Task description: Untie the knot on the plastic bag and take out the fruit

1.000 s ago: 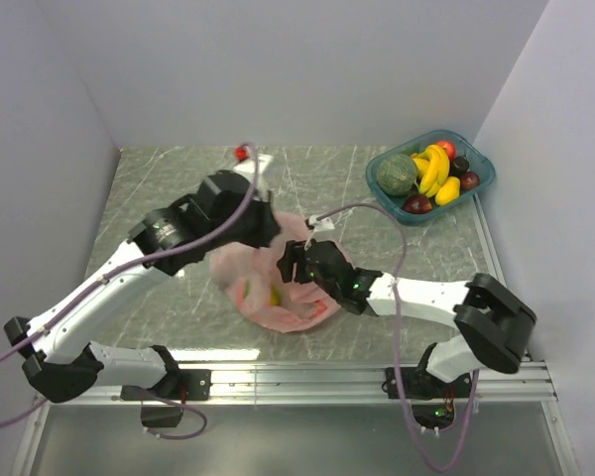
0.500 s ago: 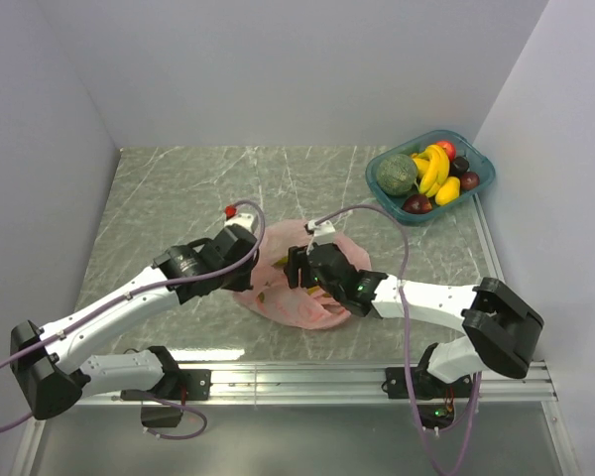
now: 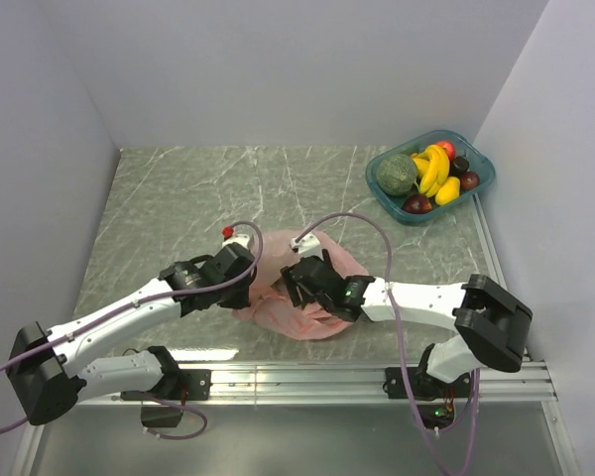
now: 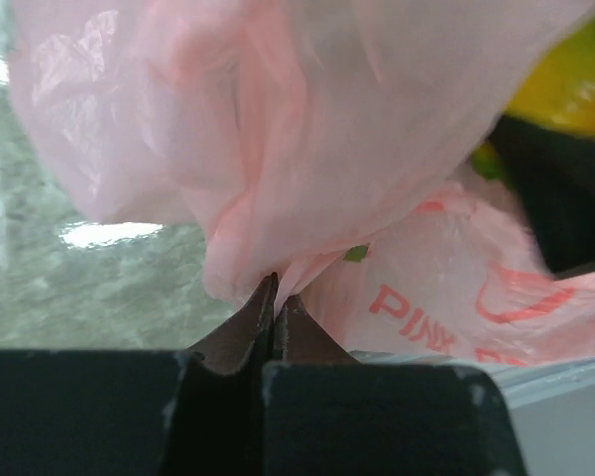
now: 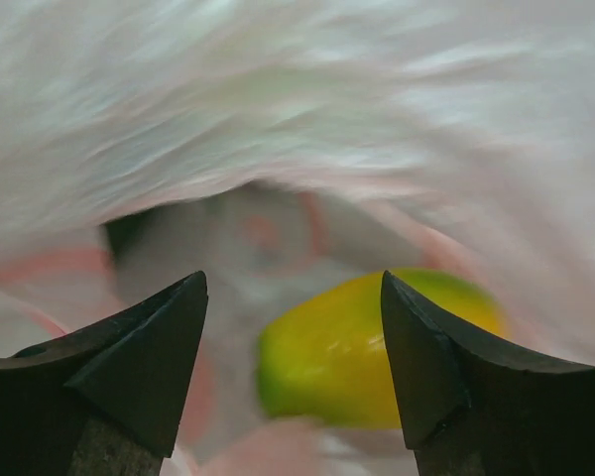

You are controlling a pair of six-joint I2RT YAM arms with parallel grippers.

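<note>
The pink plastic bag point(image 3: 299, 309) lies crumpled on the table between my two grippers. My left gripper point(image 3: 246, 274) is at its left edge and is shut on a fold of the bag's pink plastic point(image 4: 275, 283). My right gripper point(image 3: 294, 282) is open and reaches into the bag's mouth. In the right wrist view its jaws point(image 5: 293, 281) stand wide apart, with a yellow-green fruit point(image 5: 372, 349) just beyond them inside the bag. In the left wrist view a yellow fruit point(image 4: 573, 77) shows through the bag point(image 4: 307, 129). I cannot make out the knot.
A teal tray point(image 3: 476, 188) at the back right holds a dull-green melon point(image 3: 396, 174), a banana bunch point(image 3: 434, 167), a red apple and dark fruits. White walls close in the left, back and right. A metal rail runs along the near edge.
My left arm has come down and towards the near edge, bringing the bag low and flat. My right gripper has shifted slightly down and towards the near edge.
</note>
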